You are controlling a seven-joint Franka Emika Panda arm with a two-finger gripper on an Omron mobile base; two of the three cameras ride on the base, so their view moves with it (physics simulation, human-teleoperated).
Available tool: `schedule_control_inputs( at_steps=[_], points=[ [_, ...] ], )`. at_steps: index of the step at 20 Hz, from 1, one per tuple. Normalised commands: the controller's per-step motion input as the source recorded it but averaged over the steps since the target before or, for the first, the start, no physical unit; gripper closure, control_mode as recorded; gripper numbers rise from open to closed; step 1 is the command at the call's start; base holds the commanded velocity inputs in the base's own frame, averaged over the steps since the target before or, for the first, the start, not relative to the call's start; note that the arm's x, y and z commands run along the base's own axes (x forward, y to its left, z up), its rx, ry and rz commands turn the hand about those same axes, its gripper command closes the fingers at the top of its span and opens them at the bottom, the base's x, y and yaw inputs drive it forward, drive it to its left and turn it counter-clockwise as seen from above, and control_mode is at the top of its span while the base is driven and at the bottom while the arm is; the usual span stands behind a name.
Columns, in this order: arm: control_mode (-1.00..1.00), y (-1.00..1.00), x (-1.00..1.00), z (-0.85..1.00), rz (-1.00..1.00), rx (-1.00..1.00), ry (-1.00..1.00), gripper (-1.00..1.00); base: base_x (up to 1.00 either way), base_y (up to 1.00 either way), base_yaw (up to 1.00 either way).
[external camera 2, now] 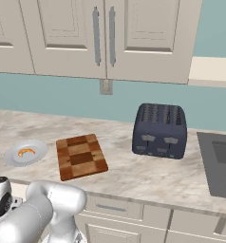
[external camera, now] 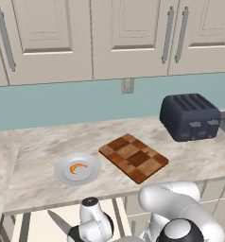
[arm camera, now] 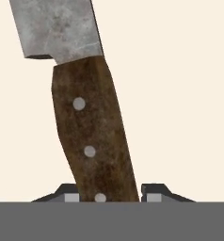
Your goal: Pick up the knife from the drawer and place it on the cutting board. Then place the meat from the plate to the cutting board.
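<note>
The knife [arm camera: 90, 127] lies flat on the pale floor of the open drawer [arm camera: 180, 94], its brown riveted handle towards me and its grey blade pointing away. My gripper [arm camera: 109, 193] is down over the handle's end, with a fingertip pressed against each side of it. From the left base view the drawer [external camera: 38, 229] is pulled out below the counter, and the knife blade [external camera: 57, 221] shows beside my wrist. On the counter the plate [external camera: 78, 169] holds the orange meat [external camera: 77, 168]. The checkered cutting board [external camera: 133, 157] lies just right of it.
A dark blue toaster [external camera: 190, 116] stands at the back right of the counter, beyond the board. A dark sunken basin [external camera 2: 219, 163] lies further right. Wall cabinets hang above a teal backsplash. My arm's white links [external camera: 176, 208] fill the space in front of the counter edge.
</note>
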Motion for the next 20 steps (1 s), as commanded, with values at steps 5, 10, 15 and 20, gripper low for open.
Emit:
schedule_control_inputs(
  at_steps=[5,10,15,20],
  points=[
    [-1.0,0.01,-0.53,0.42,0.06,0.0,-0.03,1.0,0.0,0.0,0.0],
    [-1.0,0.07,-0.4,0.83,0.05,0.0,-0.05,1.0,0.0,0.0,0.0],
    [-1.0,-0.04,-0.37,0.99,0.05,0.0,-0.16,1.0,0.0,0.0,0.0],
    [-1.0,-0.14,-0.28,1.0,0.02,0.0,-0.16,1.0,0.0,0.0,0.0]
  ],
)
